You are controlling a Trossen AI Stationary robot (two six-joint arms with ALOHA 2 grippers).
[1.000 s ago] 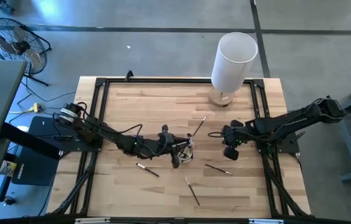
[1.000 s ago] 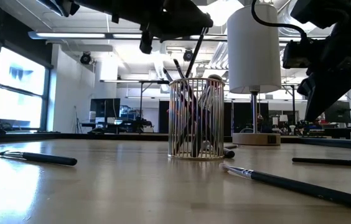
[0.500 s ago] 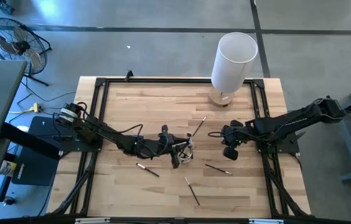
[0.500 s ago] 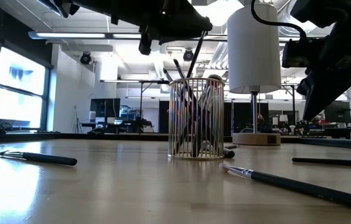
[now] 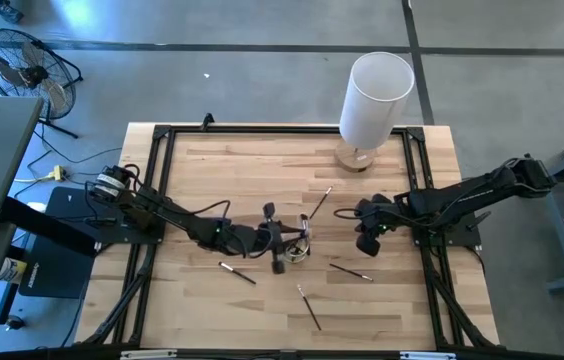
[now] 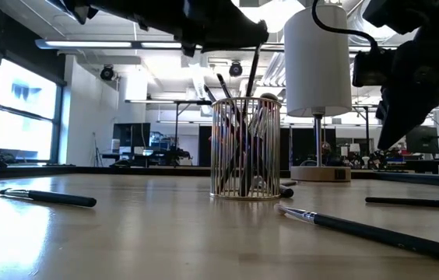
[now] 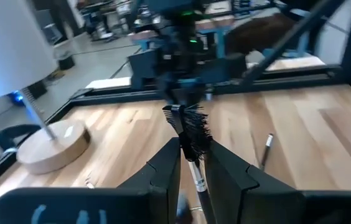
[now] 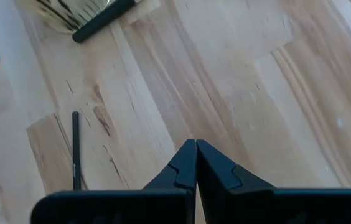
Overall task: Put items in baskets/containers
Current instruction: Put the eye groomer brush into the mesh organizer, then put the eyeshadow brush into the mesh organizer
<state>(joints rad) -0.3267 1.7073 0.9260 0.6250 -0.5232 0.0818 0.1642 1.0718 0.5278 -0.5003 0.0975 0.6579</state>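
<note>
I am watching the left jaws (image 7: pixel 191 163) pinching 1 brush (image 7: pixel 190 134) upright, hanging directly over the cup (image 6: pixel 244 148) of brushes. My right jaws (image 8: pixel 195 163) are hovering pressed shut and empty, loose brushes (image 5: pixel 309 306) lying around them on the wooden surface (image 5: pixel 252 170). Beyond, a white cylinder (image 5: pixel 376 97) is standing before a lit workshop.

The cup (image 5: pixel 300 247) stands mid-table with brushes (image 6: pixel 239 101) upright in it; the left gripper (image 5: pixel 280 240) is just above it; the right gripper (image 5: pixel 366 243) hangs further right; loose brushes (image 5: pixel 309 307) lie around; the lamp (image 5: pixel 374 98) stands behind.
</note>
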